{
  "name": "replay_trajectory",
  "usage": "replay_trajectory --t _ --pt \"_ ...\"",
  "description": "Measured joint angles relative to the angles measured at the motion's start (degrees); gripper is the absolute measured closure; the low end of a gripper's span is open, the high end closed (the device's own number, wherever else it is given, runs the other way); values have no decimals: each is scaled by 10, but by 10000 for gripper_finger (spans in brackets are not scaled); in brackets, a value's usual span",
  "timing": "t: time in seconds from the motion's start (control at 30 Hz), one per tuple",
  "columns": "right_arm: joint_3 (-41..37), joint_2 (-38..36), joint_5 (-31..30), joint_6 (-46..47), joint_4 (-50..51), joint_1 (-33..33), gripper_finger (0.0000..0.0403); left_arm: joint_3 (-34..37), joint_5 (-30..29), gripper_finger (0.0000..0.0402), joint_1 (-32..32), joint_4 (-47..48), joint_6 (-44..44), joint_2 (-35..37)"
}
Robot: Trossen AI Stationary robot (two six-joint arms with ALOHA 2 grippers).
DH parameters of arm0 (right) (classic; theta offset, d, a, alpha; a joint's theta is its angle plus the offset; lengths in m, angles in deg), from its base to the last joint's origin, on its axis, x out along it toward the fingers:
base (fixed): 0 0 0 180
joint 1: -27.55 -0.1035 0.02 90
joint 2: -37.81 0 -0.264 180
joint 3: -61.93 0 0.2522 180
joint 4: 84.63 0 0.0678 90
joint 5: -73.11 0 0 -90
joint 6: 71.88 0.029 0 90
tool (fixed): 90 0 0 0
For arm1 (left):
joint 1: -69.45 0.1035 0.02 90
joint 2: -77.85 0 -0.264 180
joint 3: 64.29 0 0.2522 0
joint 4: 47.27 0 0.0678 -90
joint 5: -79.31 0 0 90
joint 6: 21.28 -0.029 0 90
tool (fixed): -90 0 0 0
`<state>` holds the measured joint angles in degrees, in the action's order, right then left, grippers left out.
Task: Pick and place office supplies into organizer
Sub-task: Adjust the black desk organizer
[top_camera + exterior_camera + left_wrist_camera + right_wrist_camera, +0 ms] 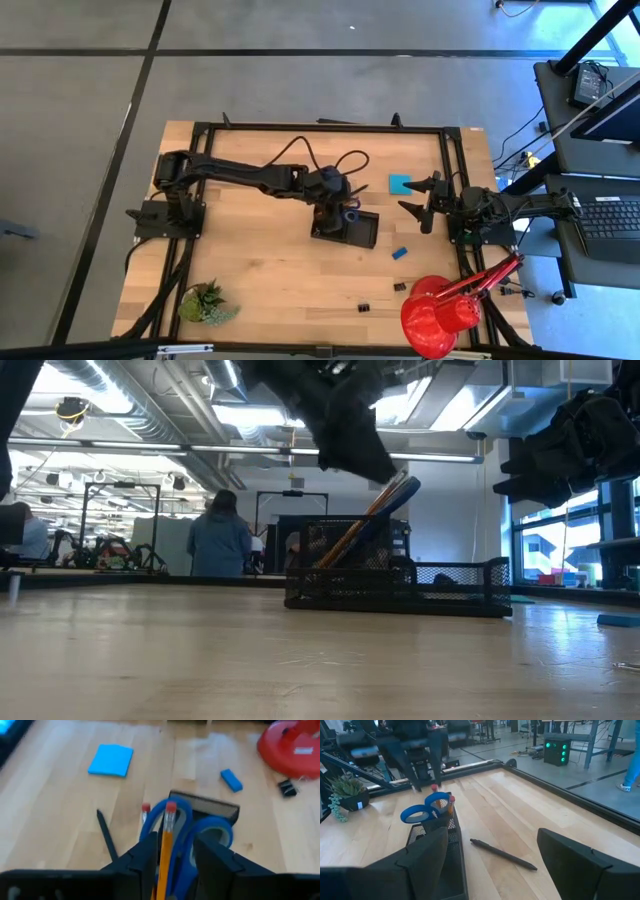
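The black mesh organizer [365,232] [455,585] stands mid-table. Blue-handled scissors [210,827] [422,812] and two orange pencils [165,837] [365,525] stand tilted in its upright compartment, leaning on its rim. My left gripper [175,842] [335,205] hangs open just above them, its fingers on either side of one pencil's upper end. A black pen [106,836] [502,854] lies on the table beside the organizer. A blue note pad [400,184], a blue eraser [399,253] and two binder clips [399,287] lie apart. My right gripper [425,200] waits open at the right. My left gripper has the pencil's upper end [167,827] between its parted fingers, which slant down from the table's left. The pencil runs close along one finger [147,857]; whether they touch, I cannot tell. The pencil stands tilted in the organizer.
A red desk lamp [440,310] stands at the near right corner and a small green plant [205,302] at the near left. The table's black frame rail [320,128] runs along its edges. A person shows in the room behind in the low view.
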<state>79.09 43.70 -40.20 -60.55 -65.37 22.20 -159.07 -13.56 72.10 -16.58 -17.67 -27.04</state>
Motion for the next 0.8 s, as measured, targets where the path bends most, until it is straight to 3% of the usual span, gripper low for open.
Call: replay_trajectory --t 0.4,0.8 --pt "0 1 0 1 0 0 92 -1 4 275 -11 143 -28 71" --pt "0 1 0 2 0 0 92 -1 -216 316 -32 166 -104 44"
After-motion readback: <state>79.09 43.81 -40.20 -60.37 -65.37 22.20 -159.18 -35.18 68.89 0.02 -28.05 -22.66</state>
